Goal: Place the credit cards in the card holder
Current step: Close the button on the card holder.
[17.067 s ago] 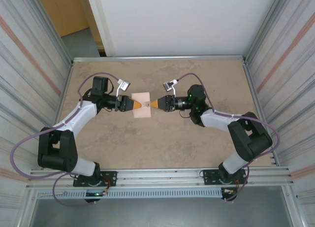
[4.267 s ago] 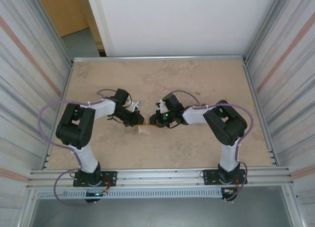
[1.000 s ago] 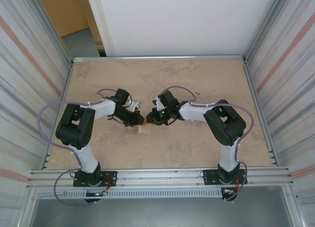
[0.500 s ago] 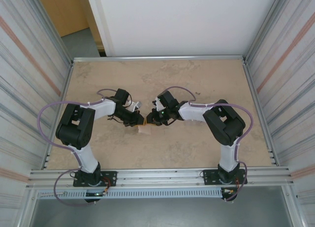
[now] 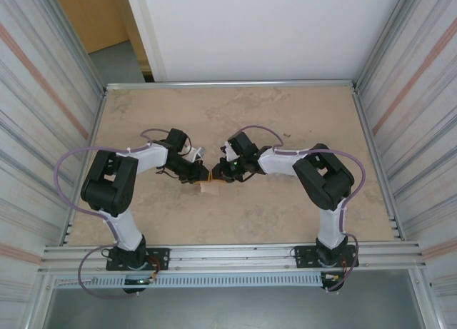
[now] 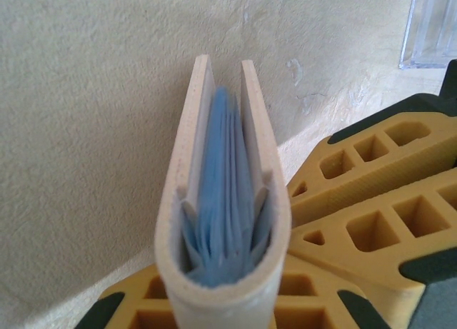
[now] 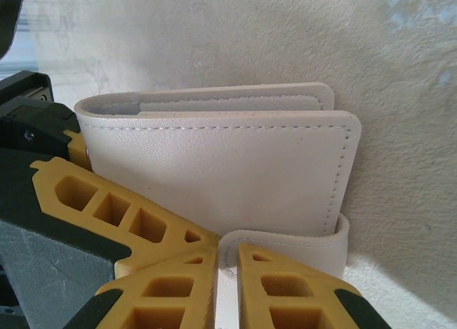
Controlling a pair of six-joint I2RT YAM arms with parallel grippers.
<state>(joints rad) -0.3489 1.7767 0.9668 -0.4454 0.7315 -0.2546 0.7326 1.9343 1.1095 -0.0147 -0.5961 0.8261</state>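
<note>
With left gripper [image 5: 204,177] and right gripper [image 7: 227,254] each pinching the beige wallet [image 7: 214,172], its bluish card holder [image 6: 221,179] sleeves fanned, inserting credit cards seemingly remains.

The overhead camera looked down from behind the arm bases across the whole mottled tan table [image 5: 285,115]. Both wrist cameras pressed close on the mid-frame folded beige leather-like wallet [image 5: 210,188], the left end-on into its opening, the right square to its flat face.
</note>
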